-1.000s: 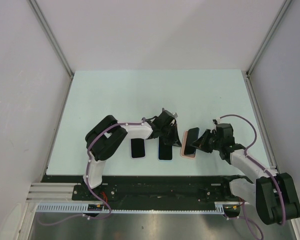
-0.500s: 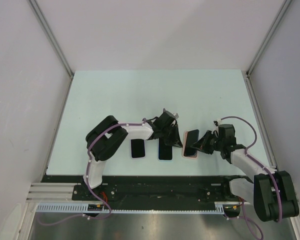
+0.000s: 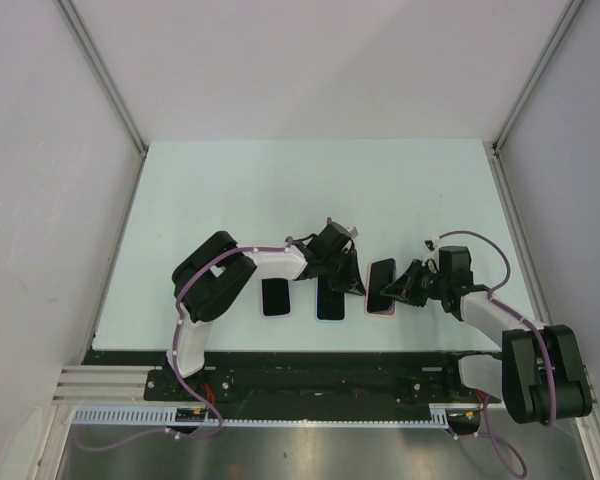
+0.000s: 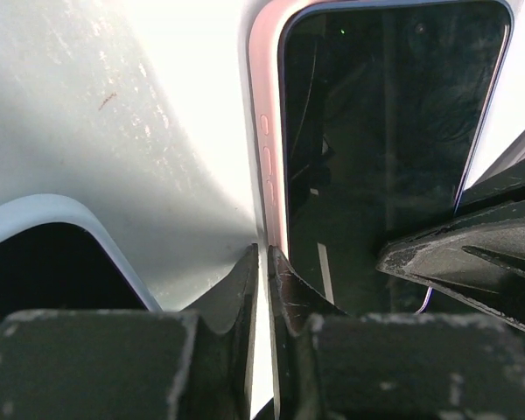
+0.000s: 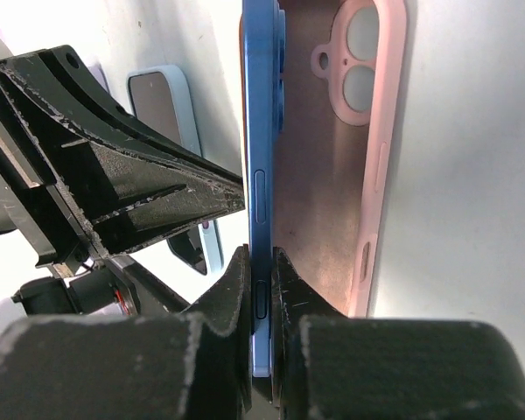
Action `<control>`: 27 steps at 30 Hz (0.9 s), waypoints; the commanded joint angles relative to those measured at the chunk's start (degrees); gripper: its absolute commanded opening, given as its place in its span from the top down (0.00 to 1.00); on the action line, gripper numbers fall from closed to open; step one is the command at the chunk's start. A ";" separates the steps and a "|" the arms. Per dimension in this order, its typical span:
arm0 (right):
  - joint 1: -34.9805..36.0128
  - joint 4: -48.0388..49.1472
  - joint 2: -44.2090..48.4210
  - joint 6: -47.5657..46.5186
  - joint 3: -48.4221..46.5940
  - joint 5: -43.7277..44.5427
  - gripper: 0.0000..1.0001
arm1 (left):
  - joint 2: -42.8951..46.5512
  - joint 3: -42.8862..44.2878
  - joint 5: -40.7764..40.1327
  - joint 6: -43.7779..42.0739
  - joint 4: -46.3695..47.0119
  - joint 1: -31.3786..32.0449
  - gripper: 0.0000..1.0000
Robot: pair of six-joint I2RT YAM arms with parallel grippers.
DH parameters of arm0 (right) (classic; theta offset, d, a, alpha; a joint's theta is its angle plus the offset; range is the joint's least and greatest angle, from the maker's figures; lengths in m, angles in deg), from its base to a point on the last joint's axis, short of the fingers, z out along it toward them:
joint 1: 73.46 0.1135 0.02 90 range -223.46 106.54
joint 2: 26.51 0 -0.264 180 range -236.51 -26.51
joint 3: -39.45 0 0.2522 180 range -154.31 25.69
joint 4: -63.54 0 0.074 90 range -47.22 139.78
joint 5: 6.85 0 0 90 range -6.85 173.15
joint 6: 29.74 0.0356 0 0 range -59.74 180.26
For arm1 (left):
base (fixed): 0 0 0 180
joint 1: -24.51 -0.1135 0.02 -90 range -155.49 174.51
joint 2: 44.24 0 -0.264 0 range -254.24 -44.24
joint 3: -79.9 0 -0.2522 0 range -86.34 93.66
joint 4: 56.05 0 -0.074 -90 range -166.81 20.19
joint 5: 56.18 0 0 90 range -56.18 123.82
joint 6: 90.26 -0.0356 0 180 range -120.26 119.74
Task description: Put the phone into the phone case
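The pink phone case (image 3: 381, 311) lies on the table, open side up. In the right wrist view its inside (image 5: 332, 175) and camera cut-out show. My right gripper (image 3: 402, 290) is shut on the blue phone (image 3: 381, 280), holding it by its long edge (image 5: 261, 157) and tilted, with its lower side down in the case. My left gripper (image 3: 350, 280) is shut on the case's left wall (image 4: 267, 140), fingertips (image 4: 245, 271) pinched together. The phone's dark screen (image 4: 394, 131) faces the left wrist view.
A phone in a light blue case (image 3: 330, 303) lies just left of the pink case, under my left wrist, and shows in the wrist views (image 4: 61, 254) (image 5: 166, 101). A black phone (image 3: 275, 297) lies further left. The table's front edge (image 3: 310, 350) is close.
My right gripper has tipped the blue phone lower and flatter onto the pink case and shifted slightly left. My left gripper has stayed at the case's left wall.
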 commanded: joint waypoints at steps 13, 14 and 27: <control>-1.05 -2.24 -6.69 -4.28 -2.29 -0.15 0.78 | -0.67 -0.50 1.22 1.09 2.00 0.52 0.86; -1.05 -3.37 -6.43 -4.19 -3.16 0.11 0.75 | -0.58 -0.50 1.31 1.09 1.82 0.52 0.86; -2.37 -15.33 -1.51 -7.44 -10.73 8.55 0.41 | 1.88 4.15 -2.91 -3.04 -4.50 -1.06 0.70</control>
